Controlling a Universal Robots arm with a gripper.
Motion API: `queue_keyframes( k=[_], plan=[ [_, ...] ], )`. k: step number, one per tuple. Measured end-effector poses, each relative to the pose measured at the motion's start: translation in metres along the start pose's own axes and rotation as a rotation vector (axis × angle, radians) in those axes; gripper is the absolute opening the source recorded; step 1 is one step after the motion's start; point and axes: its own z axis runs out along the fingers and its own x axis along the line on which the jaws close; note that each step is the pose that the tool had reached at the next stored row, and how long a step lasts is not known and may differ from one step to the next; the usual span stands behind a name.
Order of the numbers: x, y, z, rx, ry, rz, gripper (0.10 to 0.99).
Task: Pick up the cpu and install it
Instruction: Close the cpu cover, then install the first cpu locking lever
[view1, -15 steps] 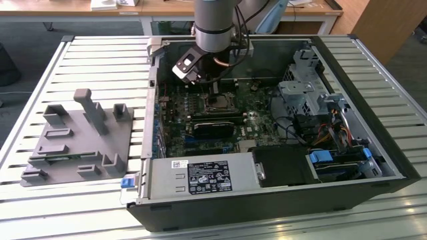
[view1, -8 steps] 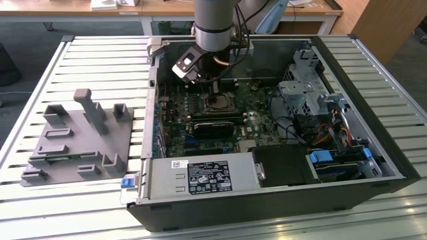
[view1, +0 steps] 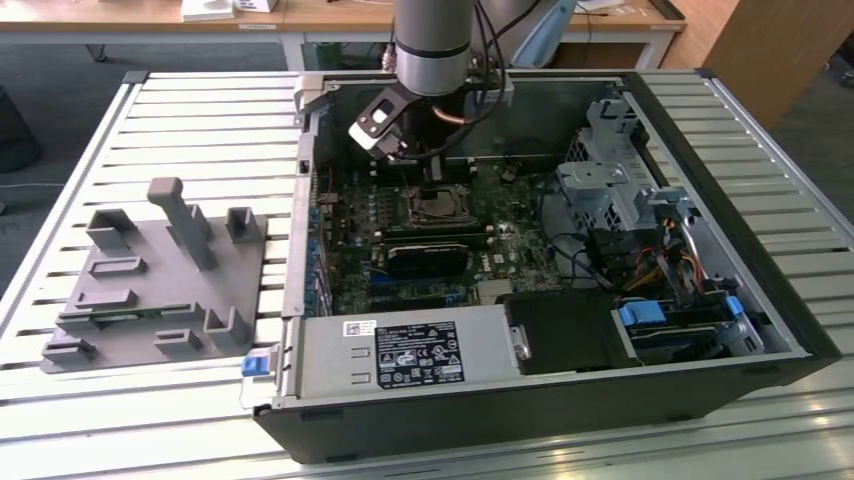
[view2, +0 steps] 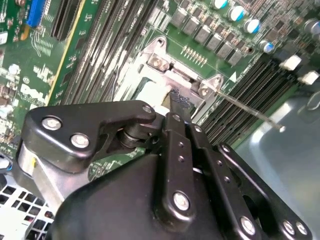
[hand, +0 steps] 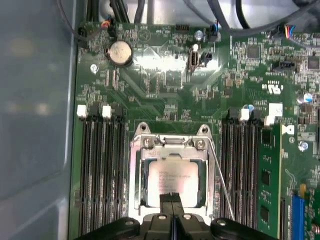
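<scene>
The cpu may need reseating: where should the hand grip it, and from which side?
By two opposite edges, coming straight down from above. The cpu lies flat in the socket, walled closely all round, so only its thin rim can be gripped; the flat top gives nothing to pinch. Probably a tight fit.

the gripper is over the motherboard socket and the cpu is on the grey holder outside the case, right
Not quite. The gripper is over the motherboard socket, but the cpu lies inside that socket's frame, not on the grey holder outside the case. The first wrist view shows it.
</scene>
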Motion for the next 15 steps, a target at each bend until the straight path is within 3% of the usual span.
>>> queue_keyframes(
  k=[5,15],
  plan=[
    [-0.0001,0.0052,0.0002,0.0,0.0,0.0,0.106],
    [-0.0002,0.009,0.0003,0.0,0.0,0.0,0.106]
  ],
)
